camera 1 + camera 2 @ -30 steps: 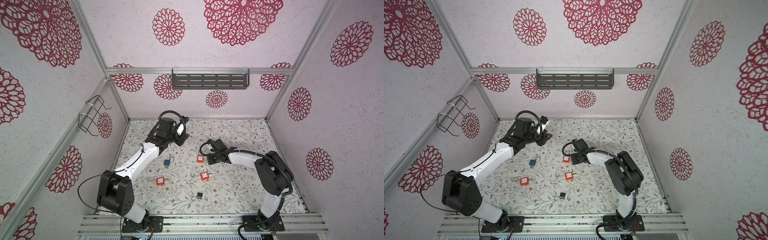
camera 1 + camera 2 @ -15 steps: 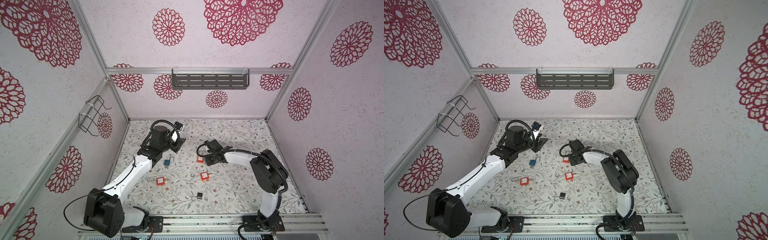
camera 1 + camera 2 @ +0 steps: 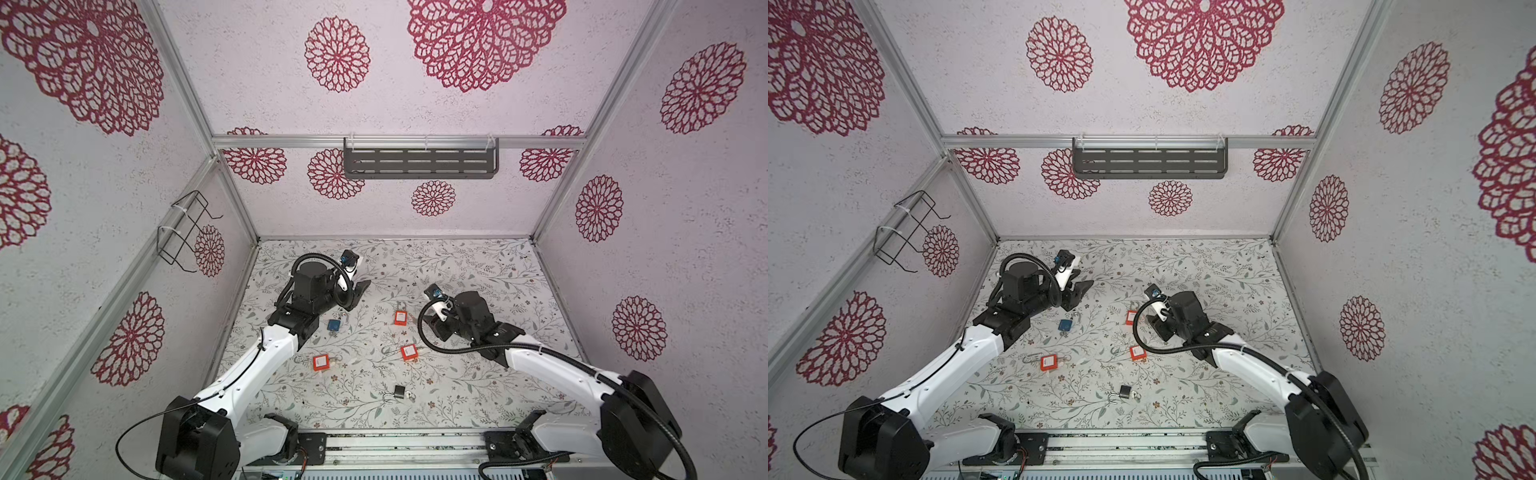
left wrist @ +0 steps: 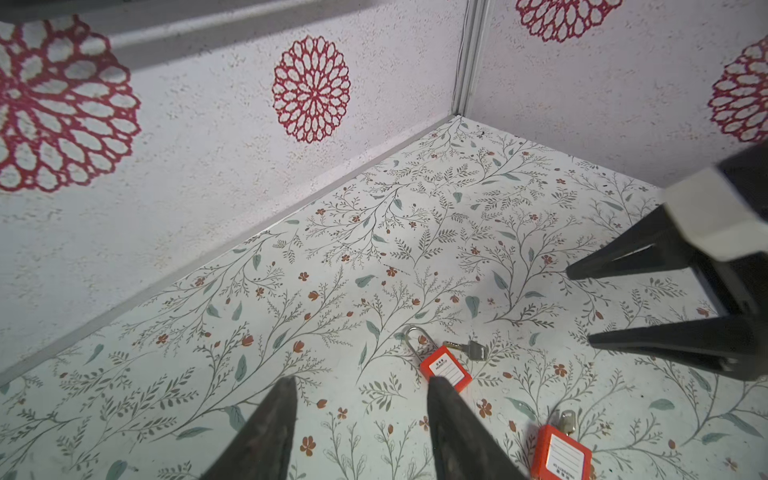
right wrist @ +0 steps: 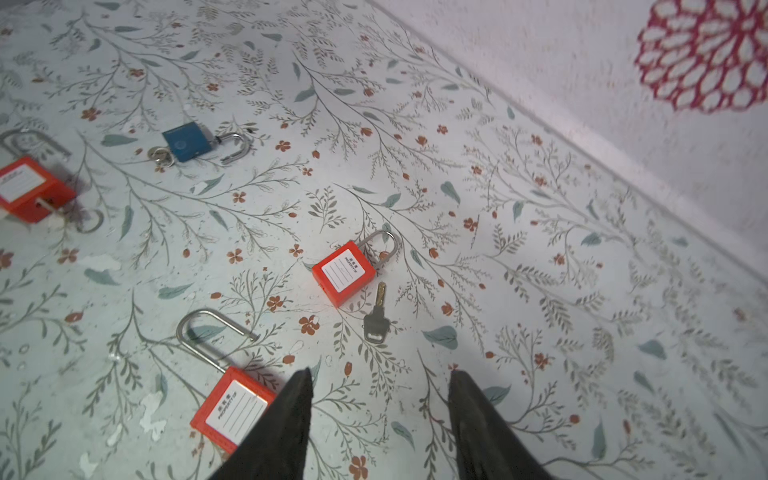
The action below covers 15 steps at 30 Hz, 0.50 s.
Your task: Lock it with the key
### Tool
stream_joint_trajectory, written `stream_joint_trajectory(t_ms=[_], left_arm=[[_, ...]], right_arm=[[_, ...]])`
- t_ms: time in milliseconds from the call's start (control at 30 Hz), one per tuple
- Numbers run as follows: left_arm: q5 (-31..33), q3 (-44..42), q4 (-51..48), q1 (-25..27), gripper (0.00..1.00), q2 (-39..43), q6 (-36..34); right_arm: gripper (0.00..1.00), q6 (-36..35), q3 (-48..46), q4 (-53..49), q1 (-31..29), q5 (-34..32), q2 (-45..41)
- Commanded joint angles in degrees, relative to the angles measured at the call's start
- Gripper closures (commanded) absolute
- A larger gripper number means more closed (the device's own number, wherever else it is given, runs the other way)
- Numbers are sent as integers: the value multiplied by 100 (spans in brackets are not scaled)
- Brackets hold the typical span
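Nearest the front edge of the worktop [image 3: 478,374] lay a small black padlock [image 3: 399,390]. Farther in sat two orange padlocks. The left orange padlock [image 3: 321,362] lay toward the left edge. The middle orange padlock [image 3: 409,352] lay near the centre, and in the right wrist view its long shackle stood open at one end.

Beyond them, a blue padlock [image 3: 333,325] lay on the left with its shackle swung open. The far orange padlock [image 5: 344,274] lay near the middle of the worktop. The key [image 5: 376,320] lay loose and flat just beside that padlock's body, in no gripper.

The right gripper [image 5: 380,370] was near the key on the right-edge side but apart from it. Its fingers were spread and nothing was between them.

Farthest back, toward the far left corner, the left gripper [image 4: 361,378] hung beyond the blue padlock. Its fingers were likewise parted and empty. Neither gripper touched the worktop.
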<state>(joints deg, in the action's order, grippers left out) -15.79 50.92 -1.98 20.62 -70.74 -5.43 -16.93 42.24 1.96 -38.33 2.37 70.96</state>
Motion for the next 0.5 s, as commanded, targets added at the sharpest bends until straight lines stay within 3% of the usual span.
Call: stream_joint_trajectory(t_ms=[0,100,200,467], left_arm=[[-91,-88,329,-60,38,103,300],[-63,-222,515,-80,26,138,379],[50,-376,745,-101,1,124,469],[-49,-766,1457,-243,3,-75,775]], right_arm=[[42,-1819,59,-813,-26,496,176],[40,-2392,261,-1299,-26,779,483],[38,-2769,427,-1486,-26,1111,810],[29,-3193,910,-1587,-34,1810,1523]])
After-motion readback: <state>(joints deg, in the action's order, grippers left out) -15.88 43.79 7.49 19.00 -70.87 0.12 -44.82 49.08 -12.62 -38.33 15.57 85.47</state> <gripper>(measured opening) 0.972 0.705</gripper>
